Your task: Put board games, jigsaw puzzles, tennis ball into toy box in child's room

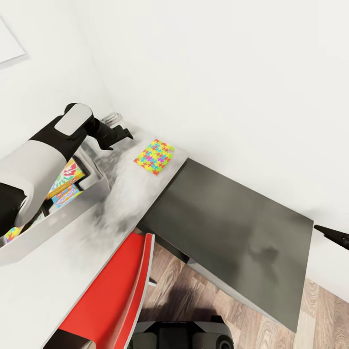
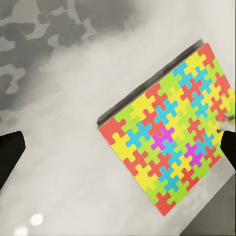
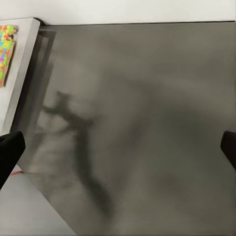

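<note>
A jigsaw puzzle (image 1: 155, 156) of yellow, pink, green and blue pieces lies flat on the light grey table (image 1: 121, 194), close to the wall. My left gripper (image 1: 118, 133) hovers open just left of it, reaching over the far end of the toy box (image 1: 53, 220). In the left wrist view the puzzle (image 2: 172, 132) lies mostly between the spread fingertips (image 2: 10, 152), nearer one of them. Colourful board games (image 1: 67, 182) and another puzzle square (image 1: 12, 233) lie inside the pale grey bin. My right gripper (image 1: 339, 237) hangs open above the dark wing.
The dark grey wing (image 1: 228, 228) of the desk stretches right, also seen under my right gripper (image 3: 118, 147). A red chair (image 1: 116, 295) stands tucked at the desk's front edge. White walls close in behind the desk. Wooden floor (image 1: 261, 325) shows below.
</note>
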